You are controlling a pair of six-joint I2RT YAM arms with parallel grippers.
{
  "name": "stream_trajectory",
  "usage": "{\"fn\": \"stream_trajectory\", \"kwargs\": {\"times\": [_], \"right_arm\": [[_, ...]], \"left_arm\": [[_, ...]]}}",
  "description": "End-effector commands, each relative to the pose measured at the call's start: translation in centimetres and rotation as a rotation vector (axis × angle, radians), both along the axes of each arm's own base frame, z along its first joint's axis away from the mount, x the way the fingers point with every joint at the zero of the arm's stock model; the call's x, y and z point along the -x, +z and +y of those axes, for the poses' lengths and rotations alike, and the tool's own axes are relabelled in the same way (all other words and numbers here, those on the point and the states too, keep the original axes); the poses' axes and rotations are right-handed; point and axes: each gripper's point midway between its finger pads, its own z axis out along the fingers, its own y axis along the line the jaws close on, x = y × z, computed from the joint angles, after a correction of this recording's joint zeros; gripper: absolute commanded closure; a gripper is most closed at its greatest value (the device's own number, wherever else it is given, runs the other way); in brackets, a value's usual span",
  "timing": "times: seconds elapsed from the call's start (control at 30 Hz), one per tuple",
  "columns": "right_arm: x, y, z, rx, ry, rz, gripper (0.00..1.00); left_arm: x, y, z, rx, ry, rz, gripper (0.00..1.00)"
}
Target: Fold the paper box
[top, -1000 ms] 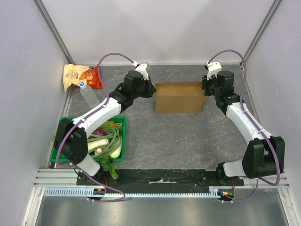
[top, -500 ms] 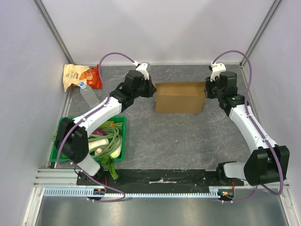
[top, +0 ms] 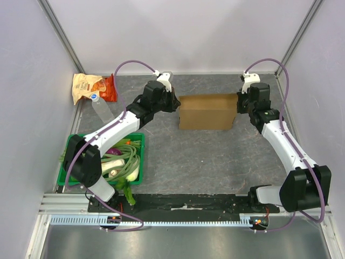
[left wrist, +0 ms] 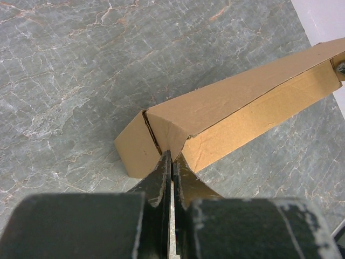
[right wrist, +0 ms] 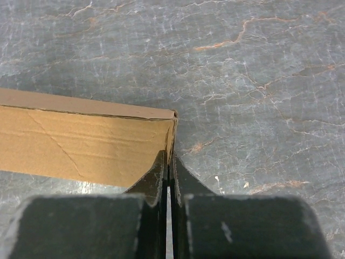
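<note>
The paper box is plain brown cardboard and lies on the grey table between my two arms. In the top view my left gripper is at its left end and my right gripper at its right end. In the left wrist view the box runs away to the upper right, and my left gripper is shut with the folded end corner pinched at its tips. In the right wrist view my right gripper is shut on the thin end wall of the box.
A green crate of vegetables stands at the near left beside the left arm. An orange-and-tan snack bag and a clear bottle lie at the far left. Enclosure walls stand on three sides.
My right gripper has closed onto the box's right end wall after shifting a little right. The box has edged slightly to the right. The left gripper holds as before.
</note>
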Motion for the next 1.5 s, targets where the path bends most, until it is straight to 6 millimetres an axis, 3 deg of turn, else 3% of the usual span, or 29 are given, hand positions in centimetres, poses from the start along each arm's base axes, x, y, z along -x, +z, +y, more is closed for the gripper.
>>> {"fn": "stream_trajectory", "kwargs": {"times": [0.0, 0.07, 0.17, 0.3, 0.33, 0.37, 0.4, 0.43, 0.47, 0.5, 0.63, 1.0, 1.27, 1.37, 1.47], "right_arm": [[-0.7, -0.2, -1.0, 0.005, -0.132, -0.053, 1.00], [0.0, -0.6, -1.9, 0.046, -0.220, -0.066, 1.00], [1.3, -1.1, -1.1, 0.018, -0.282, -0.087, 1.00], [1.6, -0.8, 0.1, -0.057, -0.258, -0.121, 1.00], [1.5, -0.3, 0.3, -0.060, -0.245, -0.125, 0.97], [1.0, 1.5, 0.6, -0.060, -0.221, -0.156, 0.92], [1.1, 1.9, 1.1, -0.061, -0.187, -0.139, 0.81], [1.0, 2.7, 1.3, -0.058, -0.177, -0.137, 0.77], [0.5, 4.6, 1.4, -0.051, -0.163, -0.157, 0.73], [0.7, 4.7, 1.9, -0.052, -0.132, -0.136, 0.64], [0.8, 5.6, 2.1, -0.029, -0.101, -0.110, 0.54], [1.5, 4.5, 0.7, 0.034, -0.144, -0.078, 0.61], [2.3, 5.3, 0.4, 0.042, -0.139, -0.097, 0.48], [2.6, 5.8, -0.4, 0.058, -0.157, -0.109, 0.47], [2.3, 5.1, -1.5, 0.051, -0.167, -0.087, 0.48]], "left_arm": [[0.6, -0.9, -0.4, -0.025, -0.030, 0.037, 0.98], [0.6, -1.0, -0.5, -0.023, -0.031, 0.041, 0.98], [0.6, -1.0, -0.6, -0.013, -0.028, 0.045, 0.98], [0.7, -1.2, -0.9, -0.007, -0.030, 0.052, 0.98], [0.6, -1.1, -0.8, -0.006, -0.028, 0.050, 0.98], [0.6, -1.2, -0.8, -0.012, -0.026, 0.049, 0.98], [0.6, -1.2, -0.7, -0.015, -0.022, 0.047, 0.98], [0.6, -1.2, -0.6, -0.017, -0.020, 0.046, 0.98], [0.6, -1.1, -0.5, -0.019, -0.019, 0.041, 0.98], [0.6, -1.0, -0.5, -0.020, -0.020, 0.040, 0.98], [0.6, -0.6, -0.4, -0.021, -0.017, 0.031, 0.98], [0.6, -0.3, -0.3, -0.026, -0.018, 0.025, 0.98], [0.6, -0.5, -0.5, -0.027, -0.022, 0.030, 0.98], [0.6, -0.3, -0.4, -0.026, -0.020, 0.027, 0.98], [0.6, -0.2, -0.3, -0.026, -0.020, 0.025, 0.98]]}}
